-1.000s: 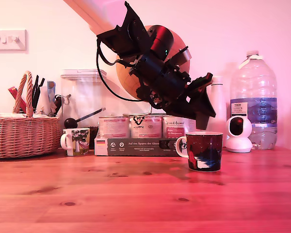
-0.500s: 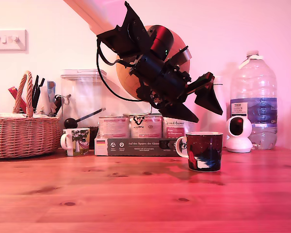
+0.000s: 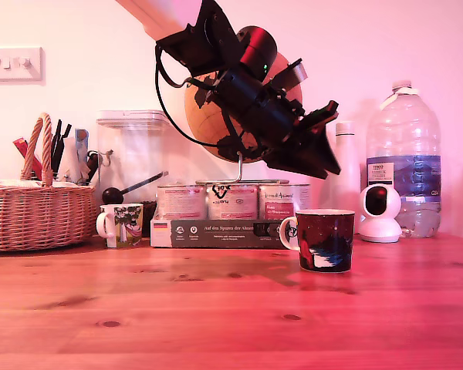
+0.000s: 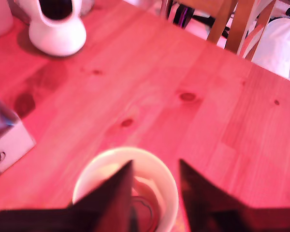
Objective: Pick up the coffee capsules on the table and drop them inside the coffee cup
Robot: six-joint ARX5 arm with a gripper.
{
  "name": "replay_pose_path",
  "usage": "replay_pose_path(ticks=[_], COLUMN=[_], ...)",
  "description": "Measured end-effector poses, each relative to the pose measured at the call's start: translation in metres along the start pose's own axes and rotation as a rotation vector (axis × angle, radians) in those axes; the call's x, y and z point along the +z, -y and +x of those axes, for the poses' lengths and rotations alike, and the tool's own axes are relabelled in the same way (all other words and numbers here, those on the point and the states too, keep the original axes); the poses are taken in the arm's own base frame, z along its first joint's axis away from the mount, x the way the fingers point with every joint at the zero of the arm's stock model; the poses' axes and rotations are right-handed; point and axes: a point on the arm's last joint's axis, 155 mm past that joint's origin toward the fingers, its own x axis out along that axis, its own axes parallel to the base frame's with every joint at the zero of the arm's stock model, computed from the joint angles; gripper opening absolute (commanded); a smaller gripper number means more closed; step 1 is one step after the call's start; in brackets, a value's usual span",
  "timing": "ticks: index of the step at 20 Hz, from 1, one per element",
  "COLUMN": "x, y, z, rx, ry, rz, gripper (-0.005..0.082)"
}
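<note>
1. Comparing with half a second ago, the black end effector point(image 3: 324, 150) has risen above the dark navy mug with the red, blue and white picture point(image 3: 325, 240); its fingers, which stood spread wide in the exterior view, now appear closer together there.
2. Starting at the exterior view's left, a woven wicker basket point(image 3: 37, 216) holds upright utensils and paper items.
3. Just beside it stands a small white mug with a dark print point(image 3: 122, 224); what is in it cannot be seen.
4. Behind that is a clear plastic canister with a lid point(image 3: 135, 154), contents unclear.
5. At centre, a flat dark printed box point(image 3: 216, 232) carries a row of round tins point(image 3: 232, 201).
6. The navy mug sits on the reddish wooden table point(image 3: 216, 308), right of centre, white handle toward the exterior view's left, unmoved since the earlier frame.
7. In the wrist view the end effector point(image 4: 156, 171) is released, fingers apart, with nothing between them, directly over the mug's pale rim point(image 4: 101, 162). Inside the cup a rounded object shows at the bottom, too blurred to tell whether it is a coffee capsule.
8. Further right stand a white round camera device point(image 3: 380, 212) and a large clear plastic water bottle point(image 3: 403, 158), holding clear water.
</note>
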Motion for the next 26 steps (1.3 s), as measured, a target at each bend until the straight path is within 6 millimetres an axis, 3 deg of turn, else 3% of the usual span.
replay_pose_path(ticks=[5, 12, 18, 22, 26], x=[-0.015, -0.003, -0.015, -0.039, -0.052], y=[-0.009, -0.024, -0.046, -0.062, -0.077], z=[-0.004, -0.036, -0.046, -0.056, -0.085], rx=[0.056, 0.125, 0.156, 0.197, 0.275], ry=[-0.07, -0.071, -0.104, -0.132, -0.108], rz=[0.022, 0.014, -0.005, -0.035, -0.044], gripper=[-0.0021, -0.0021, -0.0021, -0.0021, -0.0021])
